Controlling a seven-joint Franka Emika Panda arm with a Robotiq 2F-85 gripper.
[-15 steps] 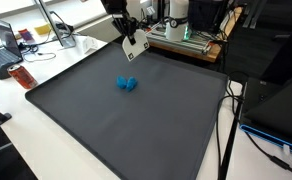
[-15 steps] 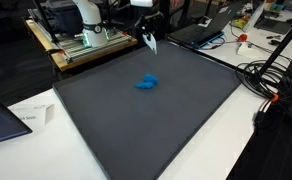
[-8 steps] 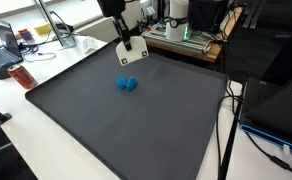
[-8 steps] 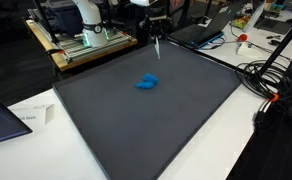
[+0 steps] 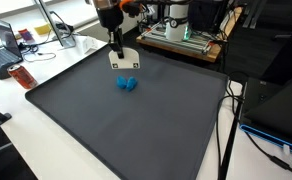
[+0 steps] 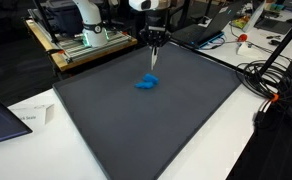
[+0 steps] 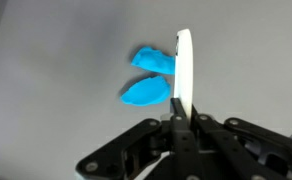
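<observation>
1. We see the pincer [image 7: 178, 120] clenched tight, its two fingers pressed together on one edge of a thin white card [image 7: 183, 65].
2. In the wrist view the card shows edge-on, a narrow white strip standing straight out from between the fingertips.
3. In an exterior view the card [image 5: 125, 61] hangs below the pincer with its flat face toward the camera. In an exterior view it reads only as a thin sliver [image 6: 153, 60] pointing down.
4. Two rounded blue lumps lie on the dark mat [image 5: 136, 130].
5. In the wrist view the lumps sit just beside the card, and they run up to the white strip. We cannot tell from there whether they touch.
6. In both exterior views the card's free edge is near the lumps, with a little mat showing between them.
7. The lumps lie in the far half of the mat, well apart from every edge.
</observation>
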